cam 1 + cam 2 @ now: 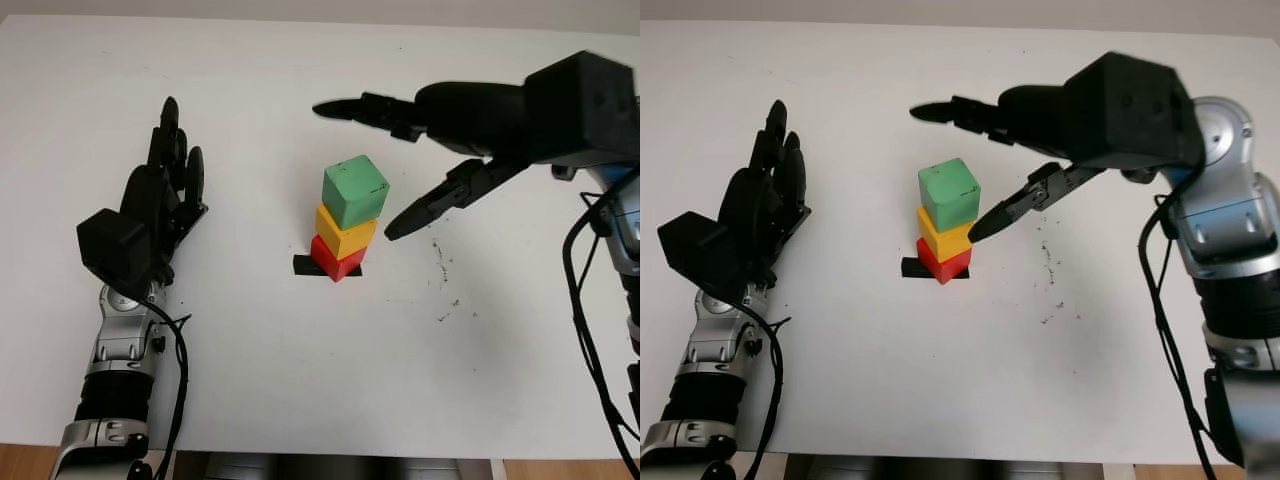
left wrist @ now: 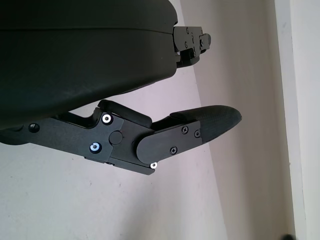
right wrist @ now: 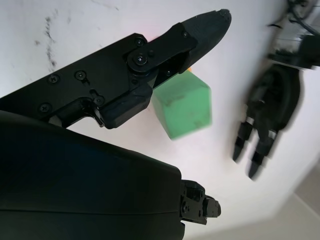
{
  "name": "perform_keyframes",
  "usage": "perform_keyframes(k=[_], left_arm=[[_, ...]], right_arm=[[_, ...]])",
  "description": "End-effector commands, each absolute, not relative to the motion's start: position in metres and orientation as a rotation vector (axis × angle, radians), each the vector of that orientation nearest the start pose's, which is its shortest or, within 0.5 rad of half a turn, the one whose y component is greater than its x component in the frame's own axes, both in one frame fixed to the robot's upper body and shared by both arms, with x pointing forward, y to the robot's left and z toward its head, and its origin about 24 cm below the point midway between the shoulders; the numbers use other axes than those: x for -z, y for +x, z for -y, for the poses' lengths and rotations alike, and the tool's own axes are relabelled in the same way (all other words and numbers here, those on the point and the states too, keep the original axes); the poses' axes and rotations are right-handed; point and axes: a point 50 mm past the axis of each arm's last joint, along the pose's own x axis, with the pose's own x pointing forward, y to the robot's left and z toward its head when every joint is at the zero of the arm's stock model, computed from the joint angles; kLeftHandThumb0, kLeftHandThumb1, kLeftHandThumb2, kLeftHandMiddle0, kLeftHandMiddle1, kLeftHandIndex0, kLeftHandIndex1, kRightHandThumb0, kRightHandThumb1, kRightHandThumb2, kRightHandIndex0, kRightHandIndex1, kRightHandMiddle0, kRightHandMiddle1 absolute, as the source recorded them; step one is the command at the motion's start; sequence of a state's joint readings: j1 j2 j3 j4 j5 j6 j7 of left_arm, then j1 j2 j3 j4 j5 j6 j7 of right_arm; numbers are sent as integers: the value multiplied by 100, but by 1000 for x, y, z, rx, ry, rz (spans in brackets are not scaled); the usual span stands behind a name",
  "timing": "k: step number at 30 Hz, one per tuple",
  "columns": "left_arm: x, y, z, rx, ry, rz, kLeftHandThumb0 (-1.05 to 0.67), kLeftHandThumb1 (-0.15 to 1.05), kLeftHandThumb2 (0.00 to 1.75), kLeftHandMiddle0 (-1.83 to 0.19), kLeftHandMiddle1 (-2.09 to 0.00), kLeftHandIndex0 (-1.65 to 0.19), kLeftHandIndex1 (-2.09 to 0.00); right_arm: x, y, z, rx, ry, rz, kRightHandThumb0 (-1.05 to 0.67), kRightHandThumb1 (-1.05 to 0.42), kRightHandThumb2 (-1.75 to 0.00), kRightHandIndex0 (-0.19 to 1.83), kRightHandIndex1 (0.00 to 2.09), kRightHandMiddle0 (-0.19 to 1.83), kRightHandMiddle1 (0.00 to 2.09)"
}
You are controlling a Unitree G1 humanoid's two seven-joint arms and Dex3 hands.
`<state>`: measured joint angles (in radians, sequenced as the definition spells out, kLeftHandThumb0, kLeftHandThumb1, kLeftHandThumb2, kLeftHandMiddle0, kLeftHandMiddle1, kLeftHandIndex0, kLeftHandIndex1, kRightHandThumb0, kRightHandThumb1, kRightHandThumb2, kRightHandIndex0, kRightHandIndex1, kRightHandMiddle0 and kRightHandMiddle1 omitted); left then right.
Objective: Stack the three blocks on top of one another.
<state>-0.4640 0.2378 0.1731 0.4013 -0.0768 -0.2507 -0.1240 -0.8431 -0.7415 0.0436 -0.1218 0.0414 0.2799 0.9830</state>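
White table (image 1: 300, 380): the broad work surface carrying everything in the scene; a scatter of small dark specks (image 1: 442, 275) lies on it to the right of the blocks.

Right hand (image 1: 395, 165): raised above the table at the right, holding nothing and open. One finger reaches over and beyond the top of the stack, and another points toward the stack's right side, its tip just beside the upper blocks and not touching them.

Left hand (image 1: 165, 175): at the left of the table, well apart from the blocks, open and holding nothing.

Green block (image 1: 355, 191): topmost of the three, sitting on the yellow block and turned a little relative to it.

Yellow block (image 1: 346, 233): middle of the stack, between the green block and the red one.

Red block (image 1: 337, 259): lowest, bearing the other two and standing on the table near its centre.

Black strip (image 1: 307, 266): a small flat mark on the table, showing at the left of the red block's base.
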Motion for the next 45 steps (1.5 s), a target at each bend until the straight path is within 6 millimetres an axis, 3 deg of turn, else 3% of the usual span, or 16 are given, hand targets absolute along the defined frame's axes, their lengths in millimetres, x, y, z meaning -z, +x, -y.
perform_keyframes(k=[1,4,7,12,19,25,30,38,45], left_arm=[[-118,331,-208,9,119,332,-66,105,67,11,-5,9,-5],[-118,332,-208,12,121,332,-66,105,67,11,-5,10,-5],[-118,333,-207,16,116,329,-67,105,67,11,-5,10,-5],[-118,334,-206,20,112,326,-67,105,67,12,-5,11,-5],[-119,335,-211,26,126,322,-69,105,68,13,-5,11,-5],[-123,336,-212,19,111,335,-70,105,67,12,-6,10,-6],[-122,337,-209,35,88,334,-70,105,68,13,-5,12,-5],[-124,337,-209,53,43,345,-72,105,65,14,-5,16,-4],[-124,335,-210,53,36,352,-72,105,65,14,-6,16,-5]], right_arm=[[-305,295,181,-796,-917,372,-95,-87,-6,-19,0,-19,0],[-309,289,200,-729,-773,441,-93,-88,-6,-19,0,-19,0],[-303,283,219,-579,-643,485,-97,-101,-17,-19,0,-19,0],[-265,280,241,-248,-433,472,-81,-105,-55,-19,0,-18,1],[-211,282,231,-149,-276,362,-75,-105,-65,-19,0,-19,0],[-179,292,225,-88,-197,275,-79,-105,-69,-19,0,-19,0],[-171,304,220,-79,-59,289,-81,-105,-71,-19,0,-19,0],[-163,321,204,-127,-14,254,-79,-105,-74,-19,0,-19,0],[-149,327,202,-100,3,188,-77,-105,-77,-19,0,-19,0]])
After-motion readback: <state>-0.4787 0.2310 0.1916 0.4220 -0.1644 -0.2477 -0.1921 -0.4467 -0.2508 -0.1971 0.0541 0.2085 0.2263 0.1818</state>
